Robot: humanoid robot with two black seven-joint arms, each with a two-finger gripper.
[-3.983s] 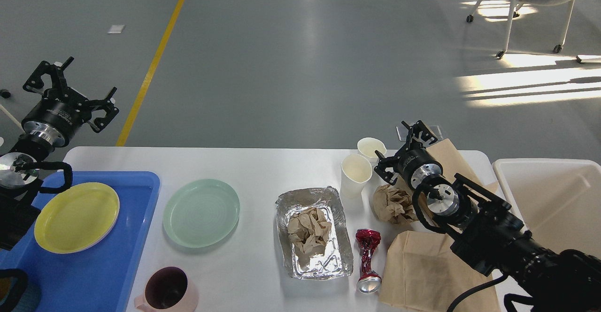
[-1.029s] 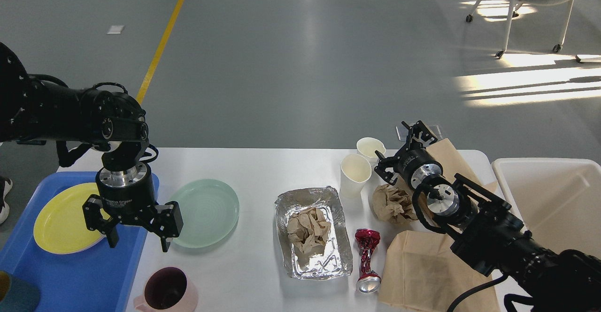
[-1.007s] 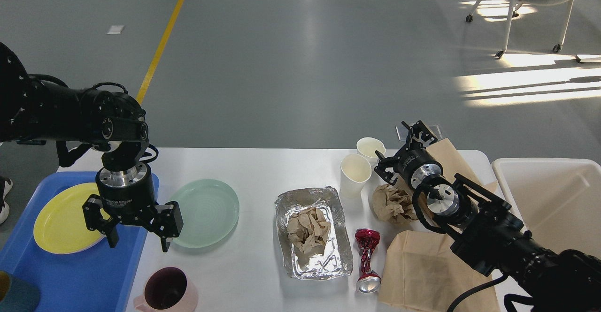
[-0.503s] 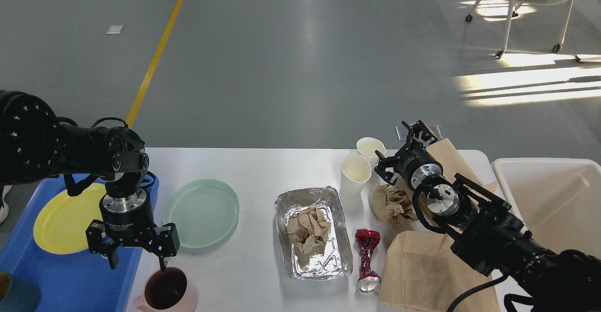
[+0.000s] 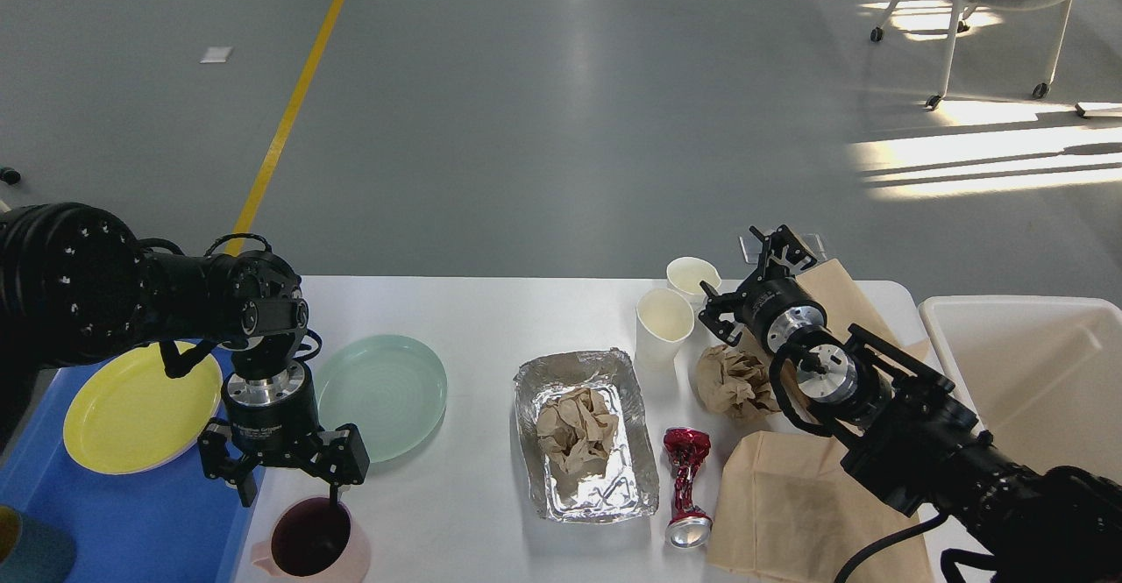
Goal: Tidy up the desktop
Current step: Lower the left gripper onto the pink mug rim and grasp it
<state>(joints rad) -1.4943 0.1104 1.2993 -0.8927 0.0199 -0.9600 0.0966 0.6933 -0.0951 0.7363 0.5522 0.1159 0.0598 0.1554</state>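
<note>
At the near-left edge of the large white rectangular surface (image 5: 491, 320), the left gripper (image 5: 285, 485) hangs with jaws spread over the rim of a pink mug with a dark inside (image 5: 308, 543). Farther off, toward the far-right corner, the right gripper (image 5: 761, 269) has its jaws spread beside two white paper cups (image 5: 663, 320).

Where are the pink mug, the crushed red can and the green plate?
pink mug (image 5: 308, 541), head view, dark inside.
crushed red can (image 5: 685, 476), head view, twisted middle.
green plate (image 5: 394, 386), head view, bare centre.
</note>
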